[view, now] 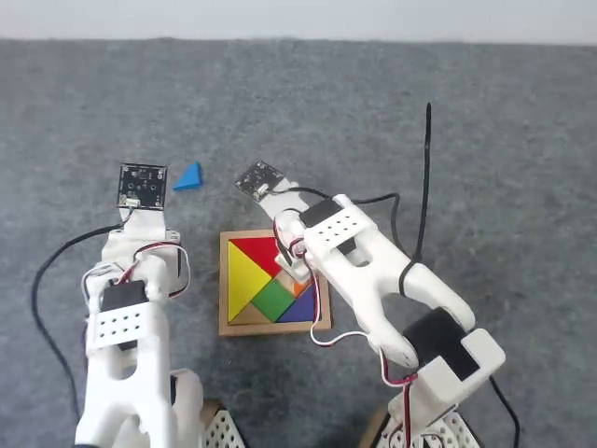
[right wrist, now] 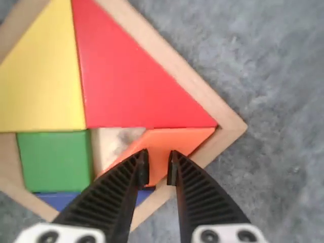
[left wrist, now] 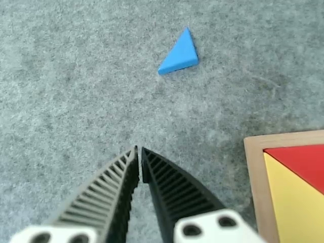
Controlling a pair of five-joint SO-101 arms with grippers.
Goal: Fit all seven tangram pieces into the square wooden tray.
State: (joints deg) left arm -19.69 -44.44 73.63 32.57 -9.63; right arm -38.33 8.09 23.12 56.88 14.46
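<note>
Wooden tray (view: 224,291) lies flat on the grey felt-covered tabletop (view: 485,140), between the two arms.

Inside the tray:
- red triangle (right wrist: 131,76) against the rim on the side away from the arm bases
- yellow triangle (right wrist: 40,76) edge to edge with the red one, filling the tray's side nearest the left arm
- green square (right wrist: 53,159) touching the yellow triangle's straight edge, nearer the tray's middle
- orange piece (right wrist: 179,139) just under the red triangle's edge, in the tray corner nearest the right arm
- dark blue piece (view: 300,312) along the tray's rim nearest the arm bases, next to the green square
- a small patch of bare wood (right wrist: 114,144) shows between the green square and the orange piece

Whether the orange piece sits fully flat, I cannot tell.

Outside the tray: a small blue triangle (left wrist: 178,54) lies flat on the felt, well apart from the tray, beyond its far corner on the left arm's side.

Right claw (right wrist: 158,153) hangs directly over the tray. Its fingers are parted by a narrow slot, the tips stand above the orange piece, and orange shows through the gap. Contact with the piece cannot be judged.

Left claw (left wrist: 139,150) is outside the tray, over bare felt to the left of both the tray's corner and the blue triangle. Its fingers are drawn together, tips almost meeting, with nothing between them.
</note>
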